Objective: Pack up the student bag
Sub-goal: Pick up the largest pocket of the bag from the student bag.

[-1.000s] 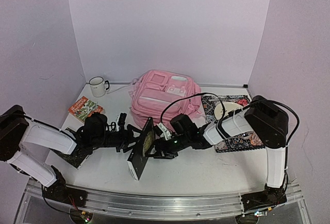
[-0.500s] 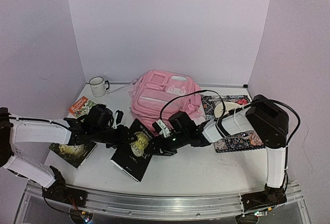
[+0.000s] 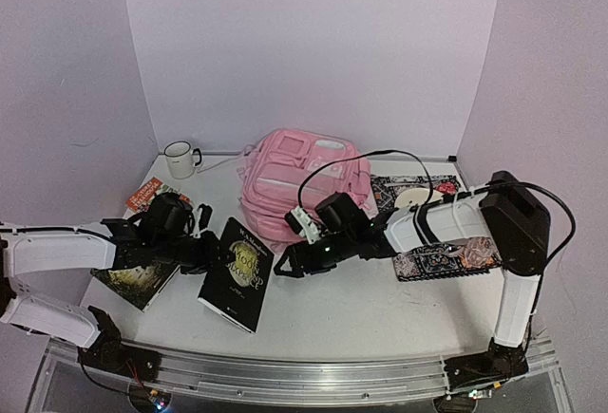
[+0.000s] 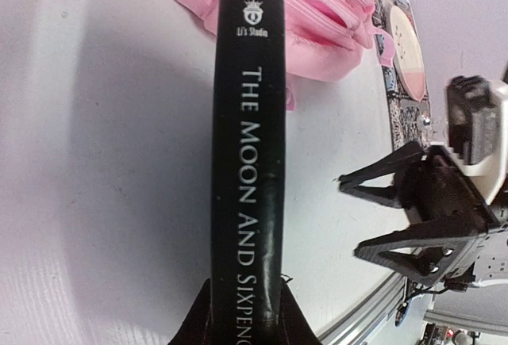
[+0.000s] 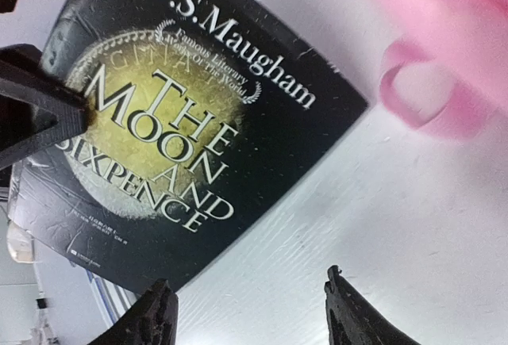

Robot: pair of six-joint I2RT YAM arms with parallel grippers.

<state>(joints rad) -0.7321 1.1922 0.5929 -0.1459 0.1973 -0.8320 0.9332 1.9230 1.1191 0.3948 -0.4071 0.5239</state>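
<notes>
Your left gripper (image 3: 206,250) is clamped on the spine of the black book (image 3: 237,275), "The Moon and Sixpence" by W. S. Maugham. In the left wrist view its fingers (image 4: 198,321) press against either side of the spine at the near end. The book is held up on a slant, front cover facing right, angled so that its far corner points toward the student bag (image 3: 299,176).

The bag, a pink backpack with zipped front pockets and white trim, sits at the back of the worktop in the middle, against neither gripper. It is beyond the book's far end, close to it, and so lies ahead and to the right of your left gripper with the length of the book between them. From the right wrist camera you see pink fabric and a pink loop strap (image 5: 421,95) on the worktop in the upper right.

Your right gripper (image 5: 248,281) has its jaws apart and holds nothing. It hangs over bare worktop just beside the book's right edge, in front of the bag and near its lower front.

A white mug (image 3: 179,159) stands at the back left, well apart from both grippers.
</notes>
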